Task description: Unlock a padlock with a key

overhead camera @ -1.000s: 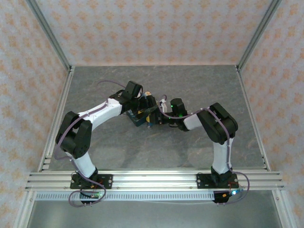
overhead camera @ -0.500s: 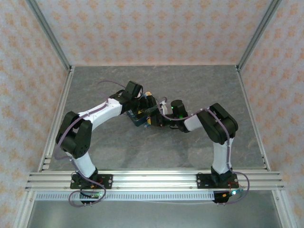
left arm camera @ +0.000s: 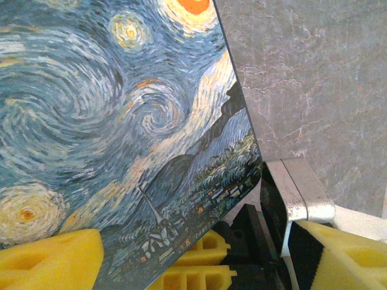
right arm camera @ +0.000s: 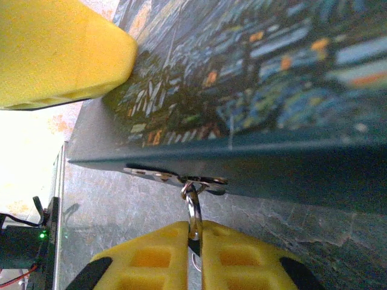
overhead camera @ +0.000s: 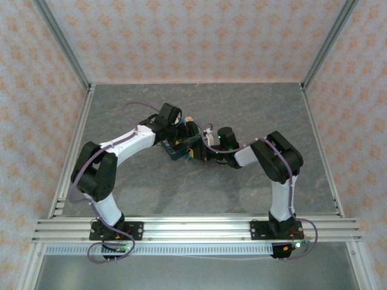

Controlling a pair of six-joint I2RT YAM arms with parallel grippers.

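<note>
The padlock [right arm camera: 193,208] hangs by its thin silvery loop from the hasp [right arm camera: 181,179] on the front of the blue-and-yellow painted tin [right arm camera: 254,66]. My right gripper [right arm camera: 195,226] is shut on the padlock, with the loop and a dark sliver of the body pinched between its yellow fingers [right arm camera: 151,257]. In the top view the right gripper [overhead camera: 196,152] meets the tin [overhead camera: 179,151] mid-table. My left gripper [left arm camera: 196,241] stands open and wide. One of its pads [left arm camera: 48,260] lies against the tin's lid [left arm camera: 109,121], the other pad [left arm camera: 338,254] is apart from the tin. The key is hidden.
Both arms reach in over the grey marbled table [overhead camera: 254,109]. The left arm [overhead camera: 130,142] comes from the left, the right arm [overhead camera: 275,157] from the right. Patterned walls and metal frame posts [overhead camera: 63,45] close in the table.
The right gripper has closed from partly open onto the padlock. The left arm and the tin have stayed still.
</note>
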